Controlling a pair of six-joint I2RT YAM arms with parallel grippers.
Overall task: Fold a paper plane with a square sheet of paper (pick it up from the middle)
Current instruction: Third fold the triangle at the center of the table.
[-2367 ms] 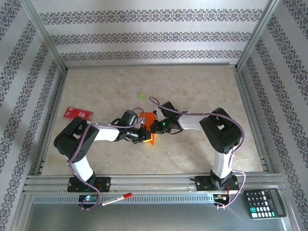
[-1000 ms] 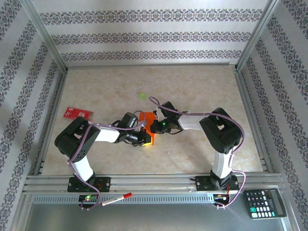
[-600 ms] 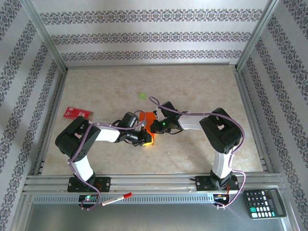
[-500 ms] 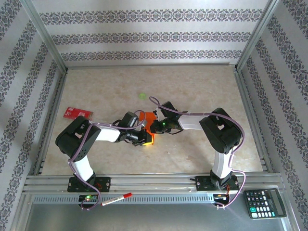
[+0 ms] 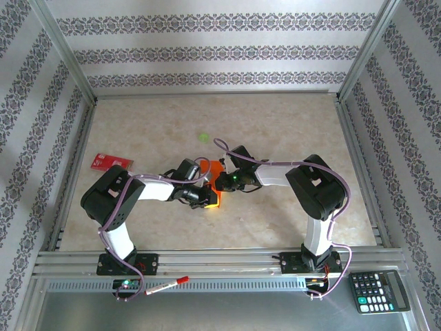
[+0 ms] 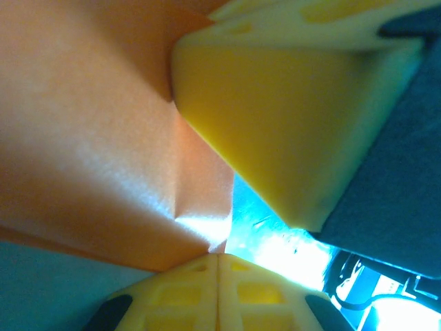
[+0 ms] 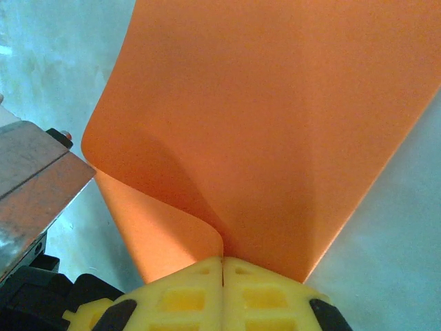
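The orange square sheet of paper (image 5: 216, 185) hangs bent between my two grippers near the table's middle. My right gripper (image 5: 224, 181) is shut on one edge of it. In the right wrist view the sheet (image 7: 275, 124) curls up out of the closed jaws of the right gripper (image 7: 222, 261). My left gripper (image 5: 204, 196) is shut on a corner of the sheet (image 6: 103, 138), which meets the seam of the left gripper (image 6: 218, 256). A yellow finger of the right gripper (image 6: 275, 117) stands close in front. A paper plane is out of view.
A small red card (image 5: 111, 163) lies at the left and a green spot (image 5: 204, 137) sits behind the grippers. Aluminium rails (image 5: 207, 261) border the table. A calculator (image 5: 377, 290) and a pen (image 5: 165, 285) lie on the near ledge.
The left arm has edged slightly towards the near ledge, and the paper looks much as before. The right arm has stayed put.
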